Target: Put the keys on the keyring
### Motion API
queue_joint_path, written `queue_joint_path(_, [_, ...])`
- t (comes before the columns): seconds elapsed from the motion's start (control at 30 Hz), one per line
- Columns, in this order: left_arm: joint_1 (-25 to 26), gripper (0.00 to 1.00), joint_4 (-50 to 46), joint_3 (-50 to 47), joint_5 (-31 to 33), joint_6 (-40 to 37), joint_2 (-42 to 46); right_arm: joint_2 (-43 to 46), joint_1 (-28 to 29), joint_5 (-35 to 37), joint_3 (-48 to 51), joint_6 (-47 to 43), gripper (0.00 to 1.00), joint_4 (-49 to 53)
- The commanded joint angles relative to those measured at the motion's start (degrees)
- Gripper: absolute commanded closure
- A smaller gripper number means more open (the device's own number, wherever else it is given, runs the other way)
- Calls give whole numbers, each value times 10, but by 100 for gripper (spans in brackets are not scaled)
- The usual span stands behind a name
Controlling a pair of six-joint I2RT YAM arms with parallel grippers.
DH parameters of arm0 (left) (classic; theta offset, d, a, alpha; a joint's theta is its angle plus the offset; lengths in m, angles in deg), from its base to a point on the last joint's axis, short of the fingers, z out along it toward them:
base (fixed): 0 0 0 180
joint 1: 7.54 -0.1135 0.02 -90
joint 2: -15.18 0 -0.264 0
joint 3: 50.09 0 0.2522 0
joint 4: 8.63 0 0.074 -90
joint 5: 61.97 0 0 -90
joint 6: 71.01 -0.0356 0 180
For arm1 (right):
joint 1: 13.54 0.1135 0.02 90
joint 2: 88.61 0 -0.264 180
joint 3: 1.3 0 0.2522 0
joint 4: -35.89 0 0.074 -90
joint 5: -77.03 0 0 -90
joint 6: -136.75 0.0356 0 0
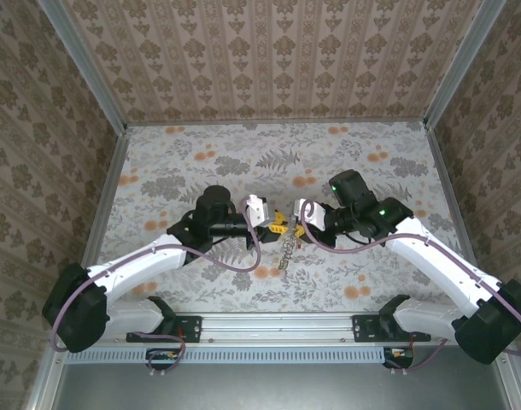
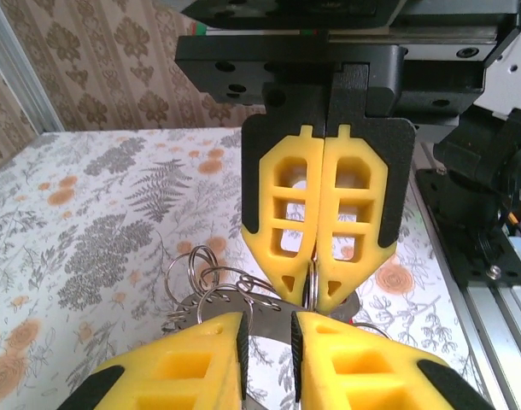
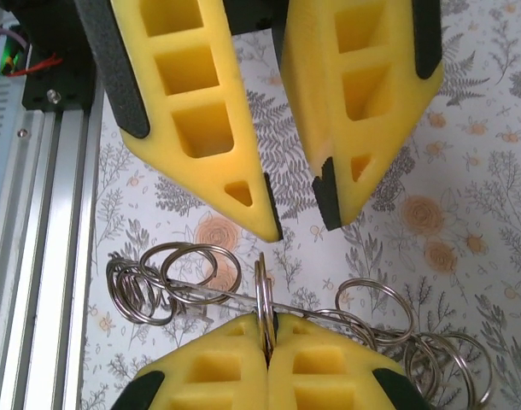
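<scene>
the right gripper [image 3: 267,331] is clamped on one upright ring of the keyring [image 3: 201,286], whose linked rings trail off to both sides. the left gripper [image 3: 296,218] faces it tip to tip just beyond that ring, jaws parted and empty.

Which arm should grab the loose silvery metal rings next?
Left. The left gripper is open right beside the bunch of silvery metal rings; the right gripper is busy, shut on one ring.
</scene>
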Motion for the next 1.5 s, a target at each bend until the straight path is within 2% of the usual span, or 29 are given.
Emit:
queue_joint_path(0.0, [0, 77, -48, 30, -24, -29, -10, -10, 12, 28, -29, -16, 100, 21])
queue_joint_path(0.63, [13, 70, -34, 25, -54, -15, -23, -21, 22, 74, -30, -8, 100, 13])
queue_joint_path(0.97, [13, 71, -38, 40, -3, 2, -45, -4, 22, 24, -17, 12, 100, -39])
queue_joint_path(1.0, [14, 72, -36, 42, 1, 3, -46, -4, 22, 21, -17, 13, 100, -41])
queue_joint_path(1.13, [14, 86, -30, 43, 7, 2, -43, -8, 22, 13, -17, 20, 100, -51])
queue_joint_path(1.4, [14, 85, -8, 38, 11, 13, -26, -8, 22, 10, -14, 18, 100, -51])
queue_joint_path(1.47, [14, 99, -6, 39, -7, 9, -26, -7, 22, 10, -11, 17, 100, -52])
